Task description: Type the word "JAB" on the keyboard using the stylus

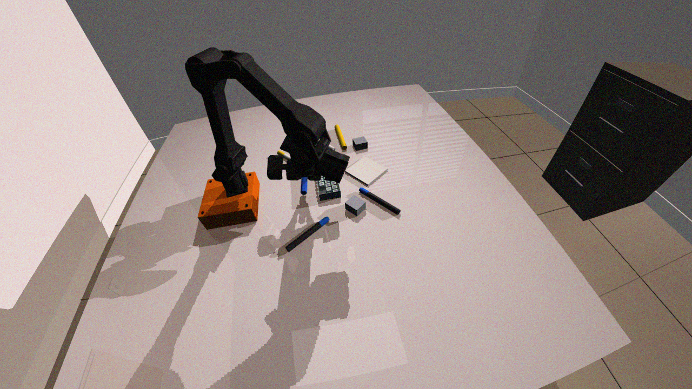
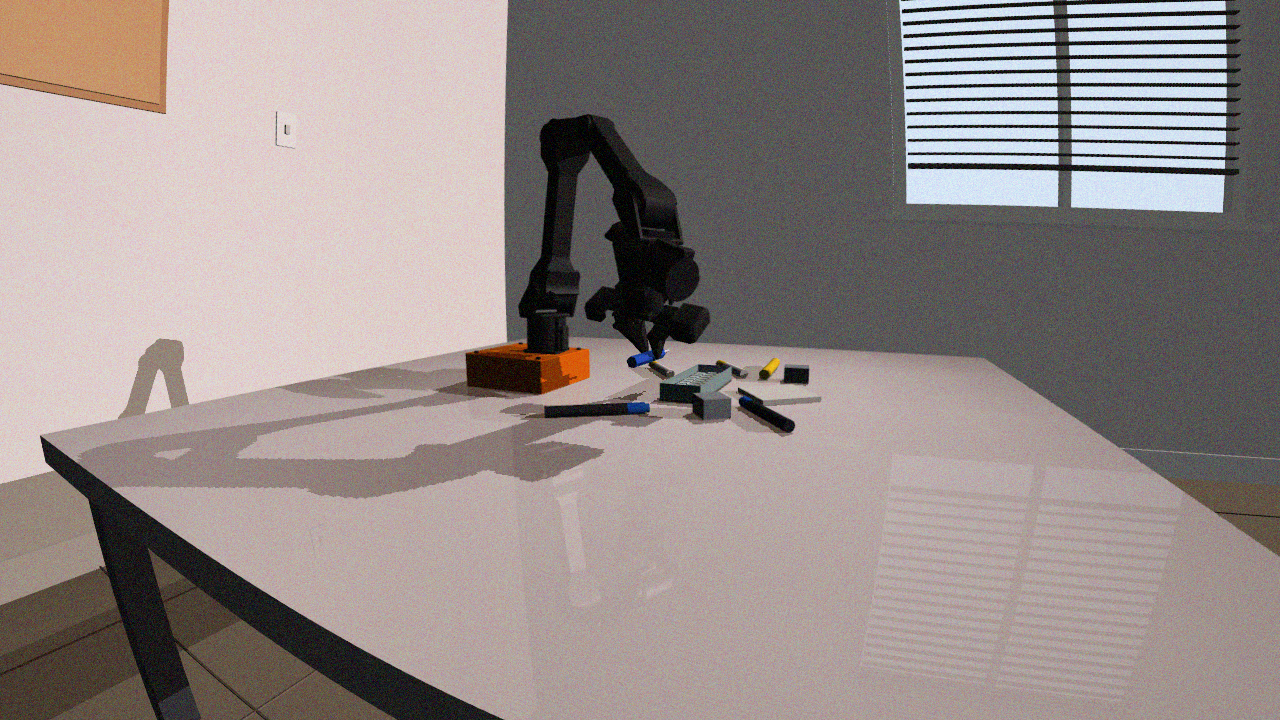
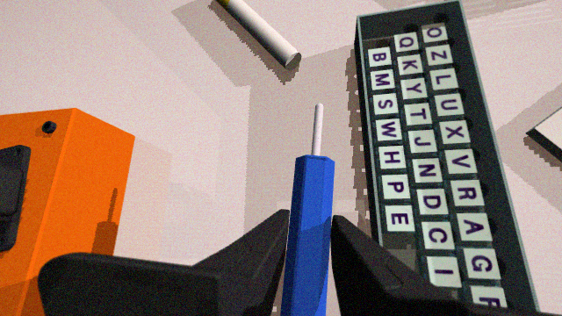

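Note:
The blue stylus (image 1: 304, 185) (image 2: 640, 360) (image 3: 313, 184) is held between the fingers of my gripper (image 2: 654, 352) (image 3: 310, 221), which is shut on it. Its thin pale tip points up the wrist view, and the stylus is raised above the desk. The dark keyboard tray (image 1: 330, 196) (image 2: 677, 392) (image 3: 395, 23) lies to the right of the stylus in the wrist view. Its J key (image 3: 422, 141), A key (image 3: 474, 226) and B key (image 3: 379, 57) are all visible there. The fingertips are hidden in the top view.
The orange base (image 1: 230, 205) (image 3: 94, 154) stands left of the gripper. Two black pens with blue ends (image 1: 379, 200) (image 1: 307, 234) and a grey block (image 1: 355, 205) lie nearby. A pale pad (image 1: 366, 170), yellow marker (image 1: 340, 136) and dark block (image 1: 359, 143) lie farther back. A white pen (image 3: 263, 32) lies ahead.

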Robot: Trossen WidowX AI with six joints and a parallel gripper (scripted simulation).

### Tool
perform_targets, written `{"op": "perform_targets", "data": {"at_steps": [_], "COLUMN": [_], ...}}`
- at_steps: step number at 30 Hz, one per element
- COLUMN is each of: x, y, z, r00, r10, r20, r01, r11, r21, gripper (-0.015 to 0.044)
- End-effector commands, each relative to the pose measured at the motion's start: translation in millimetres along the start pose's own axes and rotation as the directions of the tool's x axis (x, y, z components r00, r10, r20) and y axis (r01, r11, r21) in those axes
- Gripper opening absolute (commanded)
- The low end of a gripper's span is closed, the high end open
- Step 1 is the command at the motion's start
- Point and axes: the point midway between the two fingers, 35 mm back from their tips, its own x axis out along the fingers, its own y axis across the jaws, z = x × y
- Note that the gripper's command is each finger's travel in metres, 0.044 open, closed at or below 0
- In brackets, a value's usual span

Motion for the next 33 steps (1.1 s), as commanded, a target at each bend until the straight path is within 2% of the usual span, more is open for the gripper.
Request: {"op": "perform_targets", "data": {"at_steps": [1, 8, 16, 25, 33], "x": [-1.1, -2.7, -4.8, -7.5, -10.2], "y": [-2.6, -5.9, -10.0, -14.7, -19.1], "z": [3.8, 10.4, 17.8, 26.0, 33.1], "r00": [1.000, 0.998, 0.993, 0.985, 0.975], "r10": [0.002, 0.007, 0.012, 0.016, 0.019], "r20": [0.025, 0.068, 0.118, 0.173, 0.221], "r01": [-0.005, -0.032, -0.083, -0.154, -0.218], "r11": [0.992, 0.929, 0.784, 0.542, 0.276], "r21": [0.125, 0.368, 0.615, 0.826, 0.936], "gripper": [0.0000, 0.0000, 0.0000, 0.0000, 0.0000]}}
